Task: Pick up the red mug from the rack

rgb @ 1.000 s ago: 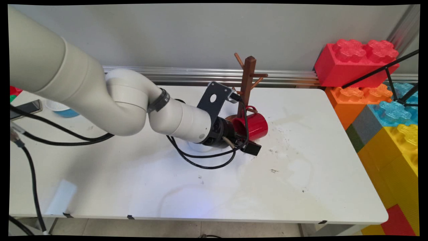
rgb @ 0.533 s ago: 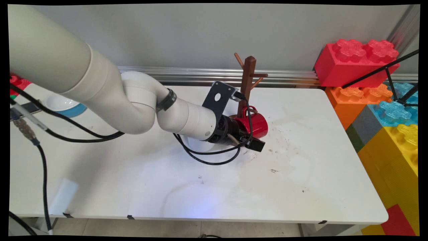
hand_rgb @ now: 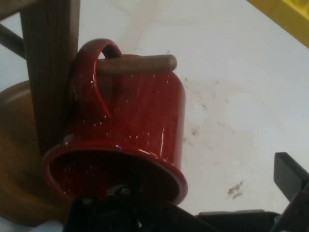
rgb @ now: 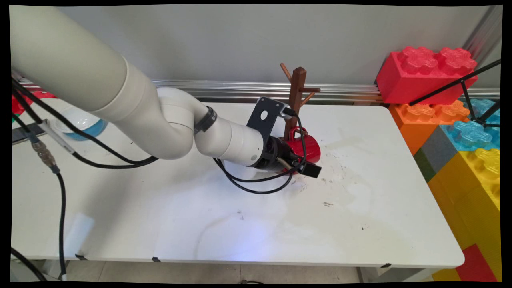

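A red mug (rgb: 309,147) hangs on its side by its handle (hand_rgb: 91,72) from a low peg (hand_rgb: 137,64) of the brown wooden mug tree (rgb: 297,96). Its mouth (hand_rgb: 113,176) faces my hand. My gripper (rgb: 303,162) is open and straddles the mug's rim at table height. One black finger (hand_rgb: 291,180) stands outside the mug, well apart from its wall. The other finger is hidden low in the mug's mouth. The tree's round base (hand_rgb: 19,159) lies just left of the mug in the hand view.
A white and blue bowl (rgb: 84,123) sits at the back left, and a white dish (rgb: 240,173) shows under my wrist. Big toy blocks (rgb: 452,120) stand off the table's right edge. Black cables (rgb: 256,186) trail on the table below my hand.
My hand has slid to the right, closer to the mug, and now covers its mouth. The mug has stayed on its peg.
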`<state>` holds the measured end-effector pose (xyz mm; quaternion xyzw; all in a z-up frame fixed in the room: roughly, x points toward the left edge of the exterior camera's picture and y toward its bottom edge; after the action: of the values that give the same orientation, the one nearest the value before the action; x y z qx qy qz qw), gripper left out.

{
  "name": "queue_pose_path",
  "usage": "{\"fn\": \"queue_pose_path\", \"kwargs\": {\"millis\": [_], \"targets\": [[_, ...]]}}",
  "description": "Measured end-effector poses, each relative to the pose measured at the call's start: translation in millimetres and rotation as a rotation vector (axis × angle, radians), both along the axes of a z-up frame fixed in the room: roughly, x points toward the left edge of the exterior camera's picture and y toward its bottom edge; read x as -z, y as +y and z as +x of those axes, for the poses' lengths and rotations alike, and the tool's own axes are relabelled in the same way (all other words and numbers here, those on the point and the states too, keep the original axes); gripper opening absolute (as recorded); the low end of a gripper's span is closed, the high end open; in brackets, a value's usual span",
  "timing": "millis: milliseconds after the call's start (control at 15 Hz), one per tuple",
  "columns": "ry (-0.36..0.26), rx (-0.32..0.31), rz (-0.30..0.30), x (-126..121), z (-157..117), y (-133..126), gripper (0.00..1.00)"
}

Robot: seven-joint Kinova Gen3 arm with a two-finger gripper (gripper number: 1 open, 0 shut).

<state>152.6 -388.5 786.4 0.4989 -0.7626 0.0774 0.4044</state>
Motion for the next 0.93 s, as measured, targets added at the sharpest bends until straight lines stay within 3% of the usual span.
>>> {"fn": "queue_pose_path", "kwargs": {"millis": [933], "targets": [[0.096, -0.041, 0.056, 12.9, -5.8, -7.9, 1.0]]}}
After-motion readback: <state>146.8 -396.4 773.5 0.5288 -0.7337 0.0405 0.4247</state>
